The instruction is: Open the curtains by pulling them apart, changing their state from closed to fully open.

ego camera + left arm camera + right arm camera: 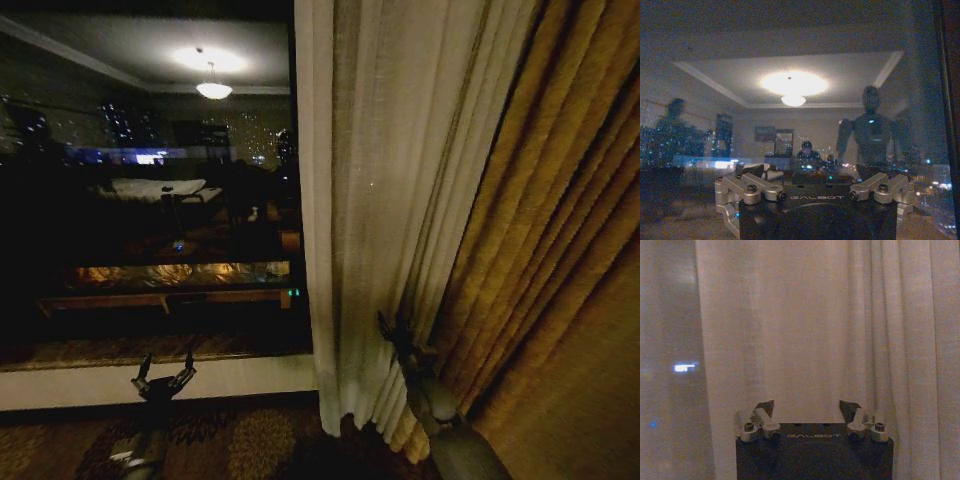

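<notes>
- Right claw [385, 322] open against the curtain [385, 200], bunched at 3 o'clock beside the drape [560, 250]; window bare.
- Left claw [163, 375] open, idle at 7 o'clock.
- Your next move: probably retract.

Left gripper [815, 177]: black housing lettered GALBOT in pale capitals, flanked by silver metal finger linkages fastened with dark round screws; dark finger pads [752, 170] at the tips. Right gripper [807, 410]: the same black body and GALBOT lettering, silver linkages with screw heads, dark wedge-shaped fingertips [766, 407]. In the head view both arms appear as dark grey rounded segments ending in slim dark fingers.
</notes>
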